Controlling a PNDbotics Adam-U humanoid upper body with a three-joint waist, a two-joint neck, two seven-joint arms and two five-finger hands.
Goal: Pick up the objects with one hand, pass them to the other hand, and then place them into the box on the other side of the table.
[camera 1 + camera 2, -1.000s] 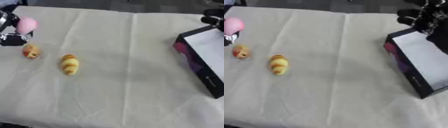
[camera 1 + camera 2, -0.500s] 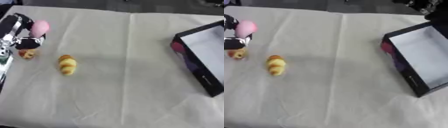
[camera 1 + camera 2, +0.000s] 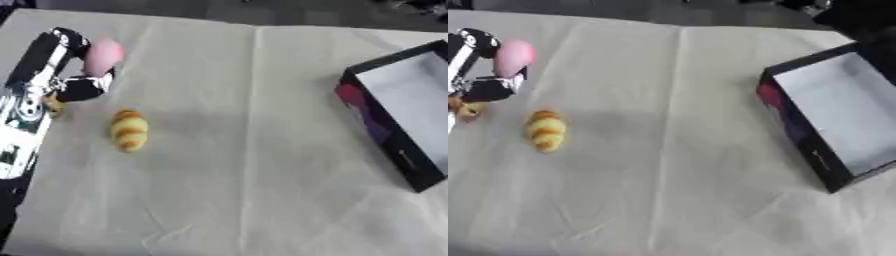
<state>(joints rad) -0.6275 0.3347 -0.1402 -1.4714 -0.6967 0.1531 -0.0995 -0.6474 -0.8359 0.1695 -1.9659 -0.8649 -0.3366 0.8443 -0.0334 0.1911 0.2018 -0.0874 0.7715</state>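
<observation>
Holding a pink ball (image 3: 103, 54) between its thumb and curled fingers, the left hand (image 3: 72, 75) now hangs above the left side of the desk (image 3: 245, 165), its black and silver forearm running down the left edge of the view. A second ago the hand was farther toward the far left corner with the ball already in it; over the last second the arm has reached further into view and swung in over the cloth, though part of that shift looks like the head tilting, since the whole scene has slid. The ball seems lifted clear of the cloth, so the pick-up looks done and the carry toward the middle has begun.

Just beside the hand, partly hidden by it, lies a small orange and red thing (image 3: 465, 109). A yellow toy with orange stripes (image 3: 129, 130) lies near it on the cloth, apart from the hand. Both wait their turn.

Across the desk stands the black box (image 3: 833, 117), open with a pale inside; something pink or red shows at its near-left wall. The right hand shows only partly, dark at the top right of the right eye's view now, so it would have to come further in before any handover. The ball is well apart from the box.
</observation>
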